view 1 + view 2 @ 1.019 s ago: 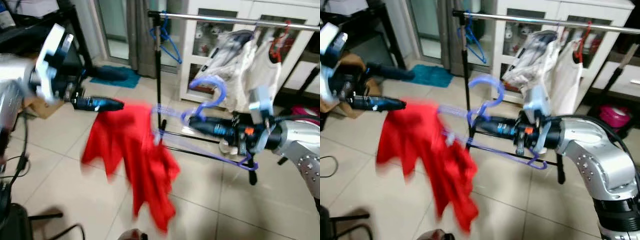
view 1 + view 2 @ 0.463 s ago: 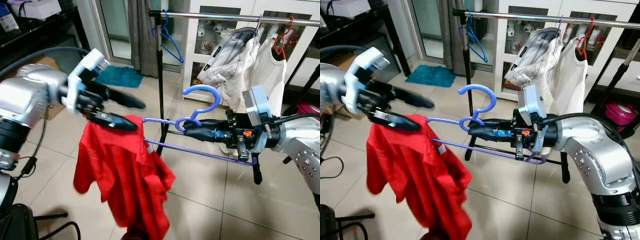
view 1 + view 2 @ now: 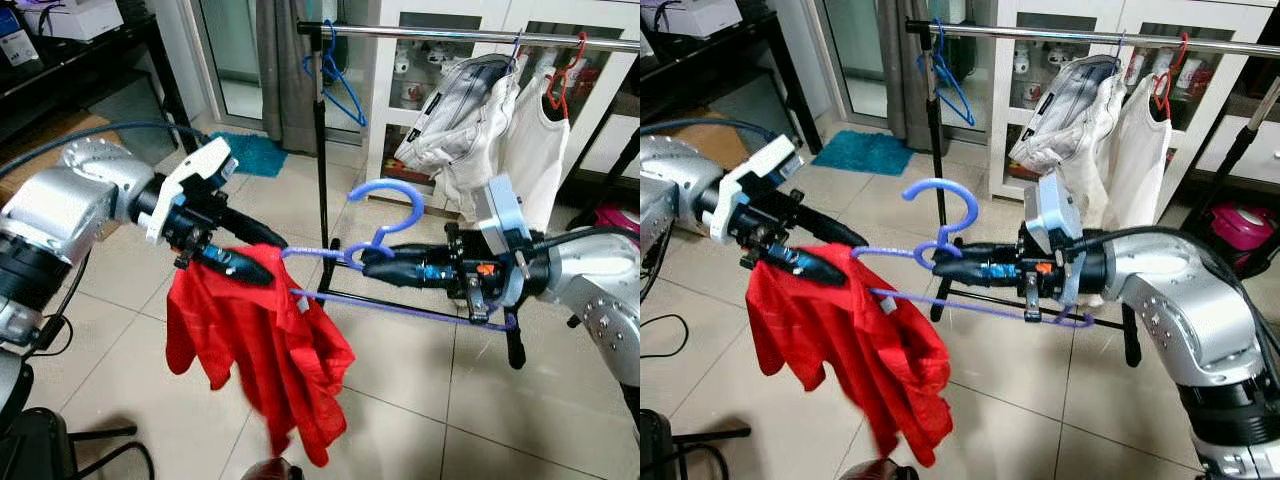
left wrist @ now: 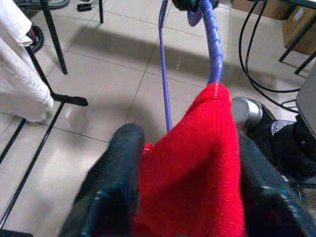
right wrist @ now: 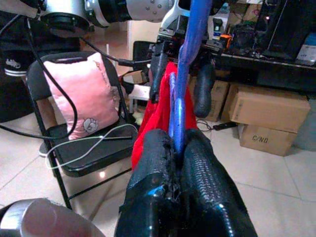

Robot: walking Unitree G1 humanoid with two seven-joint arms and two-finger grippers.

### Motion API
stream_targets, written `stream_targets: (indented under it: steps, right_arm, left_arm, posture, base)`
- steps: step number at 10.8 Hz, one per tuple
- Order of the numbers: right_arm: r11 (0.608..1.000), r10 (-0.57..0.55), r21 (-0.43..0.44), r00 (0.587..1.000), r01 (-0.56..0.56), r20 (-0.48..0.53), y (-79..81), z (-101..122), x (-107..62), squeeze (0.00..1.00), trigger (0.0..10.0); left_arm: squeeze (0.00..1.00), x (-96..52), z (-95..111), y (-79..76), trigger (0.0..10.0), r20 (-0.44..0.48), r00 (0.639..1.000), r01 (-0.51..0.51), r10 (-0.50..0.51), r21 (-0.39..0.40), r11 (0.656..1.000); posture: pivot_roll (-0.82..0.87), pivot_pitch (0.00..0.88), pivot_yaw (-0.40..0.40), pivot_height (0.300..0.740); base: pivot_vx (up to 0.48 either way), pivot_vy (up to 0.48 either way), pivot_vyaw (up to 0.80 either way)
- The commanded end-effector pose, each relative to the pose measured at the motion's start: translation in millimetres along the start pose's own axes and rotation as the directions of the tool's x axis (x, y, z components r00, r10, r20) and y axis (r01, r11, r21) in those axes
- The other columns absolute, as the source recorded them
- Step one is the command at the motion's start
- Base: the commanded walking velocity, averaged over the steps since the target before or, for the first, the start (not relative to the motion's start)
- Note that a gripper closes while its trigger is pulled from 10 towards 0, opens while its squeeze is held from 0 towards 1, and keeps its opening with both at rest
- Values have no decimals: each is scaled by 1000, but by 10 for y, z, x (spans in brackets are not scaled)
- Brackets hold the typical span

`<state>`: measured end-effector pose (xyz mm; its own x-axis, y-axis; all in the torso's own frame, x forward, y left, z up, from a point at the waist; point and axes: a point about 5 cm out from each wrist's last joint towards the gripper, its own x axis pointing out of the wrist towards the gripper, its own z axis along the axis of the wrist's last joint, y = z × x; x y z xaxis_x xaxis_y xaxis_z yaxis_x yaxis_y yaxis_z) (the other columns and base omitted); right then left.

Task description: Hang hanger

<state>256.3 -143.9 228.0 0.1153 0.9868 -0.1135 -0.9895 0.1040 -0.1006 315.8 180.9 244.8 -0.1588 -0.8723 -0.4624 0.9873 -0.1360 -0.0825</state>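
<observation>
1. Left eye view: The right hand is clamping the blue hanger at its neck, just under the hook, and holding it out level in front of the robot, well short of the rail. The left hand is open around the red shirt at the hanger's far shoulder, apparently ready to steady the cloth so it is not sliding off. The shirt is drooping toward the floor from that end only.

2. Right eye view: The hook is curving upward and is free of the rail, so the hanging itself is not yet done. White garments and a second blue hanger are already occupying the rail; an open stretch between them looks like the likely spot.

3. Left wrist view: Both fingers are standing wide apart around a bunch of red cloth where it is draping over the hanger's arm.

4. Right wrist view: The two fingers are pressing tight together on the blue neck, which is rising straight between them. That firm hold looks needed, since the shirt's weight is pulling on one side and could twist the hanger as it is being lifted to the rail.
</observation>
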Motion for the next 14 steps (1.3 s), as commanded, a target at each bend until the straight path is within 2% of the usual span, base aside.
stream_targets:
  steps: [1, 4, 5, 7, 8, 10, 12, 13, 14]
  right_arm:
    - [997, 20, -69, 999, -17, 43, -9, 123, 19, 0, 10000]
    - [998, 25, -61, 999, -22, 43, 6, 117, 41, 0, 10000]
    - [998, 7, -60, 999, -5, 31, 23, 80, 15, 0, 10000]
    - [999, 13, -38, 998, -11, 58, 18, 104, 2, 0, 10000]
    - [999, 16, -50, 1000, -15, 27, -3, 60, 4, 0, 10000]
    - [999, 9, -51, 999, -7, 42, -25, 92, -1, 0, 10000]
    - [1000, -4, -15, 999, 5, 45, -52, 78, -17, 0, 10000]
    - [999, -34, 17, 997, 33, 73, -85, 74, 2, 1000, 10000]
    - [999, -45, 23, 996, 44, 78, -95, 73, -7, 1000, 10000]
  left_arm:
    - [0, -17, -12, -4, 0, -29, 1000, 0, 0, 0, 1000]
    - [0, 23, -55, -28, 0, -56, 998, 12, -11, 17, 1000]
    - [0, 86, -82, -38, 0, -57, 998, 23, -20, 49, 999]
    - [0, 121, -47, -19, 0, -30, 1000, 10, -7, 98, 995]
    - [0, 122, -51, -35, 0, -8, 1000, -5, 6, 108, 994]
    - [0, 194, -68, -127, 0, 38, 999, 26, -30, 93, 995]
    - [0, 160, -61, -123, 0, 42, 999, 17, -21, 85, 996]
    - [0, 96, -96, -143, 0, 43, 999, -20, 17, 71, 997]
    - [0, 78, -105, -149, 0, 45, 999, -32, 29, 65, 997]
  posture:
    - [-33, 1, 109, 740]
    - [-38, 0, 103, 740]
    - [-41, 0, 99, 740]
    - [-20, 0, 71, 740]
    - [-34, 0, 81, 740]
    - [-28, 0, 80, 740]
    - [-13, 0, 63, 740]
    - [-15, 0, 71, 740]
    - [-13, 0, 72, 740]
  base:
    - [0, 0, 0]
    - [0, 0, 0]
    - [0, 0, 0]
    - [0, 0, 0]
    - [0, 0, 0]
    - [0, 0, 0]
    - [0, 0, 0]
    - [0, 0, 0]
    - [0, 0, 0]
